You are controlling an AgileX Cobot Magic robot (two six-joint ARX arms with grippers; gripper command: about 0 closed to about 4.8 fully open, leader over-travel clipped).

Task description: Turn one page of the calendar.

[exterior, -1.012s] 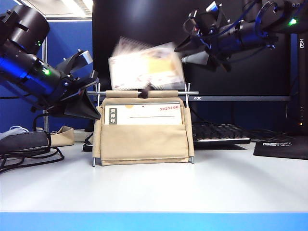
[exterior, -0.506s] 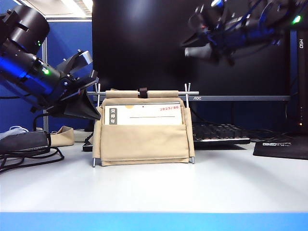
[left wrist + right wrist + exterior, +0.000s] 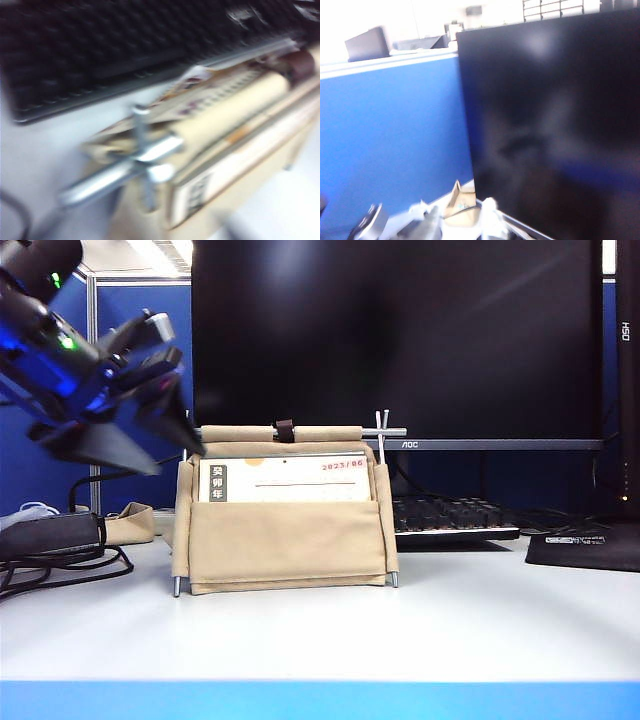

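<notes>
The calendar (image 3: 282, 508), soft beige canvas slung on a thin silver rod frame (image 3: 385, 430), stands mid-table with a white 2023/06 card (image 3: 285, 478) facing out. At its ten o'clock hangs the left gripper (image 3: 150, 370), blurred, prongs spread and empty, just beside the frame. The right gripper is out of sight.

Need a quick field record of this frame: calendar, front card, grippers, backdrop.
calendar: beige canvas, upright on the white table
front card: white, red 2023/06 at its top right
strap: brown, on the top roll
left gripper: open, at the calendar's upper left, holding nothing
right gripper: not in view
monitor: black, behind the calendar
</notes>
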